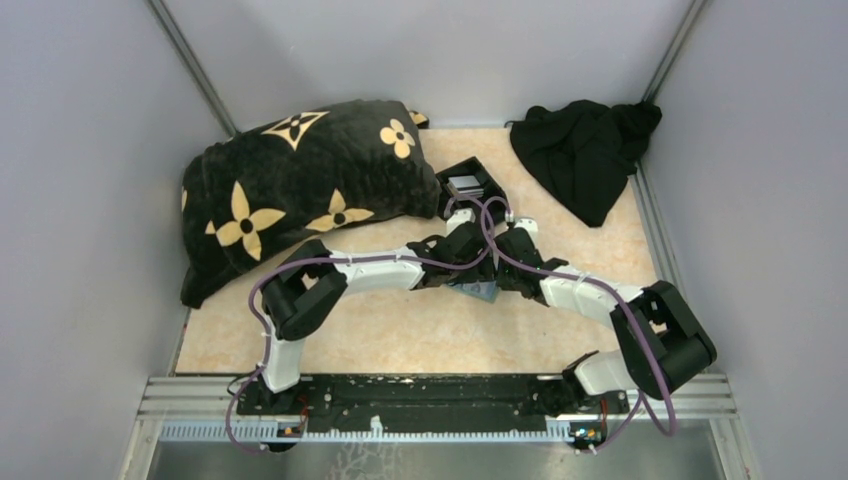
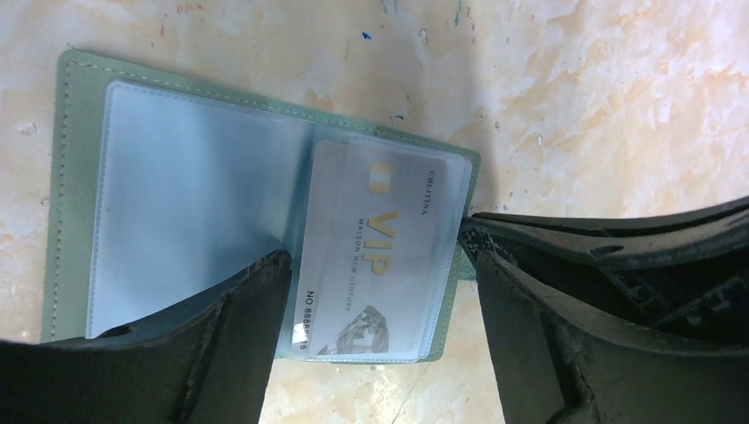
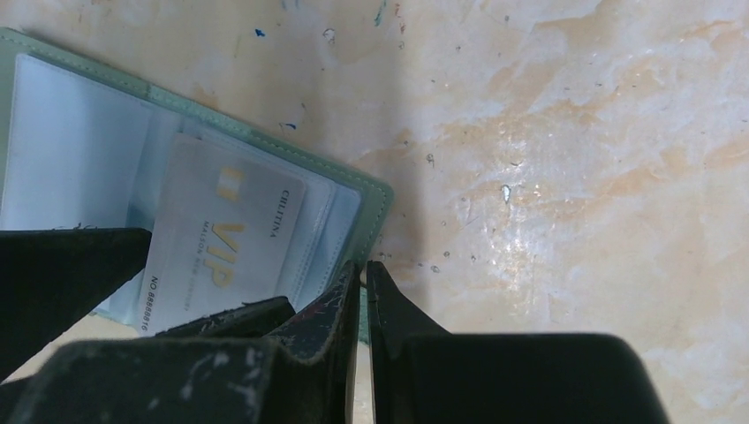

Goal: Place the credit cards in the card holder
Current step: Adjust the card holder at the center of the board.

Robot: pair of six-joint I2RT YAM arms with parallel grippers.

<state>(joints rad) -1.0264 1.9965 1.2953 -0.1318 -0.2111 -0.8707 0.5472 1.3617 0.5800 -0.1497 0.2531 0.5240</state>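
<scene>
So, taking the card holder (image 2: 75, 194) as the ref point: far off to its back-left slumps a big dark pillow (image 1: 300, 190) w/ tan flower prints. Closer in, the left gripper (image 2: 375, 252) is poised over the holder's right-hand half. Its jaws are spread wide w/ nothing clamped. One finger (image 2: 230, 344) overlaps the holder by the fold. The other sits at the holder's right edge, and I can't tell if it touches.

The holder itself lies opened flat on the marbled tabletop (image 1: 400, 340), roughly mid-table. It's sage green w/ clear plastic pockets. A silvery VIP card (image 2: 389, 203) w/ gold lettering sits in the right-hand pocket, its number strip toward the fold.

At the holder's right corner is the right gripper (image 3: 364, 283), jaws nearly together w/ only a thin slit btw them. Can't tell if they nip the holder's edge.

Behind the holder, near the pillow's corner, sits a small black box (image 1: 492, 182) w/ more pale cards (image 1: 463, 186) inside. Further back-right of the holder, a crumpled black cloth (image 1: 585, 155) lies by the wall.
</scene>
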